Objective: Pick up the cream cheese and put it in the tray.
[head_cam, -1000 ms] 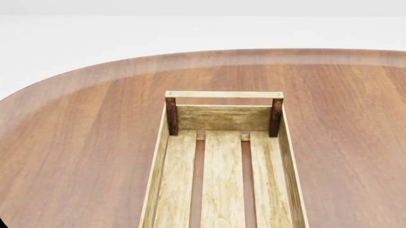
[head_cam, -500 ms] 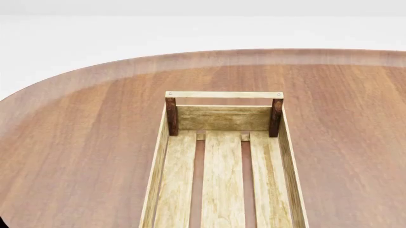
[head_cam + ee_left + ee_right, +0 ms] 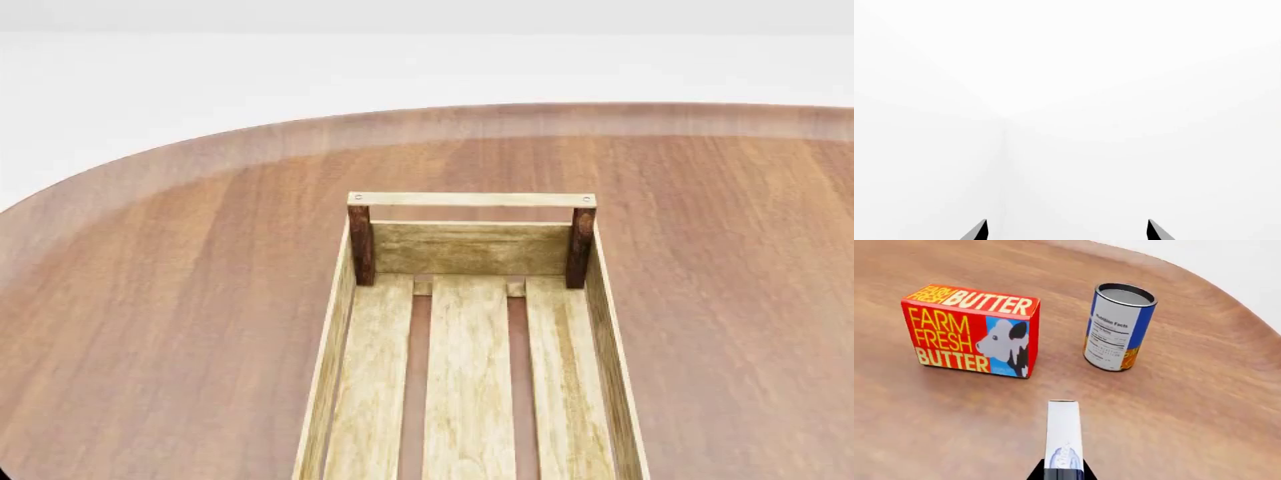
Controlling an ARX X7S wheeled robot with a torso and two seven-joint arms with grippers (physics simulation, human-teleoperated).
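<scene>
The cream cheese point(image 3: 1063, 432), a thin white box with a blue logo, is seen edge-on in the right wrist view. My right gripper point(image 3: 1063, 473) is shut on it, its dark fingers point(image 3: 1037, 474) pressing both sides, and holds it above the brown table. The tray point(image 3: 467, 248), a long crate of light slats with dark corner posts, lies lengthwise in the head view and holds nothing. Only a dark tip of one arm shows in the head view, at the bottom left corner. My left gripper point(image 3: 1066, 231) is open, its two tips wide apart against plain white background.
A red-orange butter box point(image 3: 971, 330) and a blue-orange can point(image 3: 1117, 326) stand upright on the round wooden table point(image 3: 1187, 410) beyond the held box. The table's curved far edge point(image 3: 267, 130) runs behind the tray.
</scene>
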